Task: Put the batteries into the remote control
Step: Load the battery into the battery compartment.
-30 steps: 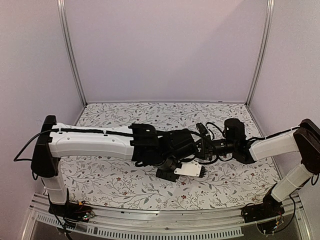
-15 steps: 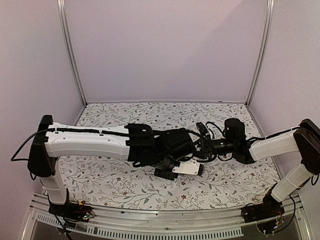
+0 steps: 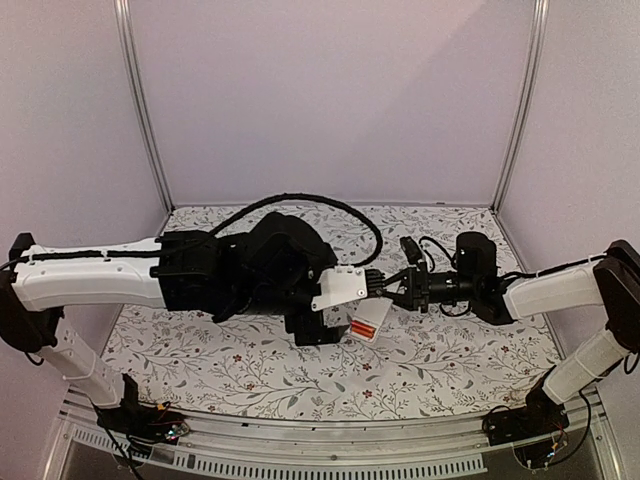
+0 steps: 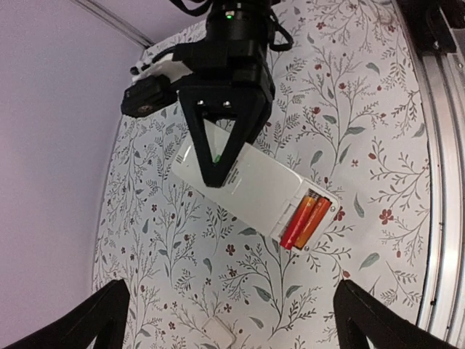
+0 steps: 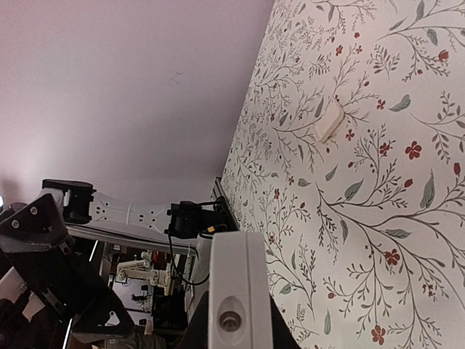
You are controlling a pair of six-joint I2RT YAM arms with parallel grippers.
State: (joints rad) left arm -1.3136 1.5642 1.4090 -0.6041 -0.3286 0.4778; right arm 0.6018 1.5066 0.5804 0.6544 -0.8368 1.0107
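White plastic remote control (image 4: pixel 243 185) — pinched by the right gripper (image 4: pixel 216 171), held above the table (image 4: pixel 378 87), back upturned so both orange batteries (image 4: pixel 305 219) show, apparently seated. Left gripper (image 4: pixel 231 291) — jaws spread wide above it, holding nothing.

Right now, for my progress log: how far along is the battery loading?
Done: both batteries sit inside the uncovered remote control. In hand: right gripper holds the remote; left gripper hangs open, apart. Left: covering them, probably with the small white piece on the table.
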